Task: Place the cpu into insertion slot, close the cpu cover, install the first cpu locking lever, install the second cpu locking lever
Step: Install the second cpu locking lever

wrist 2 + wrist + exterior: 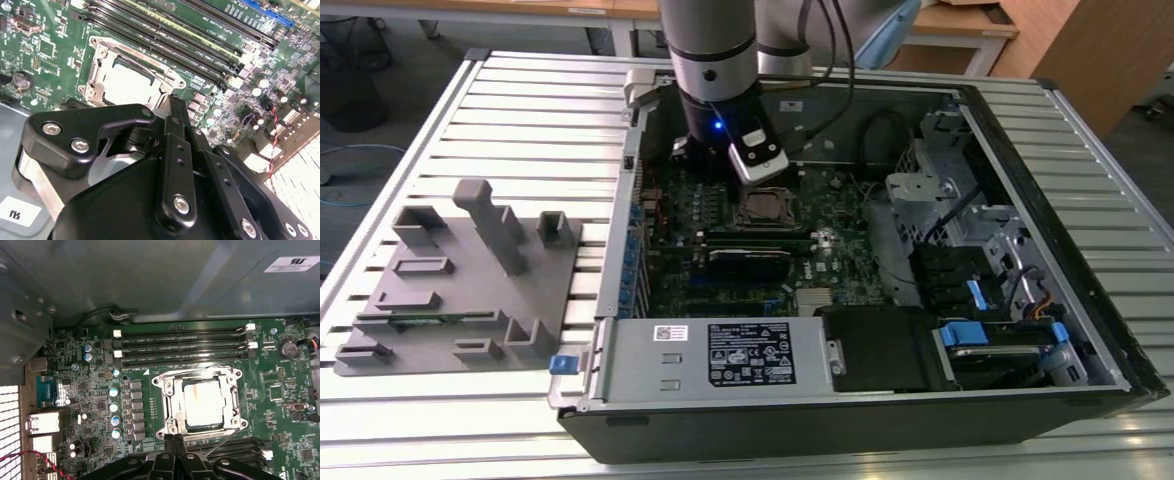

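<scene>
The gripper [174,438] has its two black fingers drawn together and holds nothing, with the tips at the near edge of the socket. Just beyond them the cpu [201,404], a flat square with a pale silver-tan top, sits in the socket, and the thin silvery cpu cover [170,405] lies closed around it.

The cpu [202,405], a flat square chip with a dull silver-tan top, lies level in its socket just ahead of the claw [174,439] tips; the cpu cover [200,377], a thin silvery frame, lies flat around it, its window showing the chip.
</scene>
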Available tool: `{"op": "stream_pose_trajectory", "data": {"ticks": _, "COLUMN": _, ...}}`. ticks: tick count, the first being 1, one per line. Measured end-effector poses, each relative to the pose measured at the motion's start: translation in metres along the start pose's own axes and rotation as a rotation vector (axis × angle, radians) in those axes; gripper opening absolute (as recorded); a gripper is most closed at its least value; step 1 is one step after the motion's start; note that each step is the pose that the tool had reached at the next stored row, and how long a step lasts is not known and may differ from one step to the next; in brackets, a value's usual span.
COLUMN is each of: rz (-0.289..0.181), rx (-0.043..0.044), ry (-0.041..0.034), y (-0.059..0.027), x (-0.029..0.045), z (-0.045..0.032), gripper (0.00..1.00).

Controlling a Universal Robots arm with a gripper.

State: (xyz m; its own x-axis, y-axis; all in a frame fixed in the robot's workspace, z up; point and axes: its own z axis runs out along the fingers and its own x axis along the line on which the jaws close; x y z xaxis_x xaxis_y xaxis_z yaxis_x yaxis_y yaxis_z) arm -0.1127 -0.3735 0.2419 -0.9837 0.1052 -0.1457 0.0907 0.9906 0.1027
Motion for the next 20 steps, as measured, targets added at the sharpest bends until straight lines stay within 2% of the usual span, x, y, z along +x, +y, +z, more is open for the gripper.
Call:
{"op": "stream_pose_trajectory", "data": {"ticks": 5, "rz": 0.0, "rx": 0.0, "ry": 0.0, "y": 0.0008, "x": -0.0012, "z": -0.0079, "gripper": 0.11}}
{"op": "stream_pose_trajectory", "data": {"ticks": 11, "rz": 0.0, "rx": -0.0001, "ry": 0.0001, "y": 0.0009, "x": -0.0012, "z": -0.0083, "gripper": 0.11}}
{"op": "stream_pose_trajectory", "data": {"ticks": 12, "rz": 0.0, "rx": 0.0003, "ry": 0.0047, "y": 0.0009, "x": -0.0013, "z": -0.0082, "gripper": 0.11}}
{"op": "stream_pose_trajectory", "data": {"ticks": 13, "rz": 0.001, "rx": 0.0019, "ry": 0.0177, "y": 0.0009, "x": -0.0015, "z": -0.0082, "gripper": 0.11}}
{"op": "stream_pose_trajectory", "data": {"ticks": 15, "rz": 0.005, "rx": 0.0055, "ry": 0.0529, "y": 0.0009, "x": -0.0021, "z": -0.0078, "gripper": 0.11}}
{"op": "stream_pose_trajectory", "data": {"ticks": 16, "rz": 0.005, "rx": 0.0062, "ry": 0.06, "y": 0.0009, "x": -0.0022, "z": -0.0078, "gripper": 0.11}}
{"op": "stream_pose_trajectory", "data": {"ticks": 20, "rz": 0.006, "rx": 0.0068, "ry": 0.0643, "y": 0.0009, "x": -0.0022, "z": -0.0078, "gripper": 0.11}}
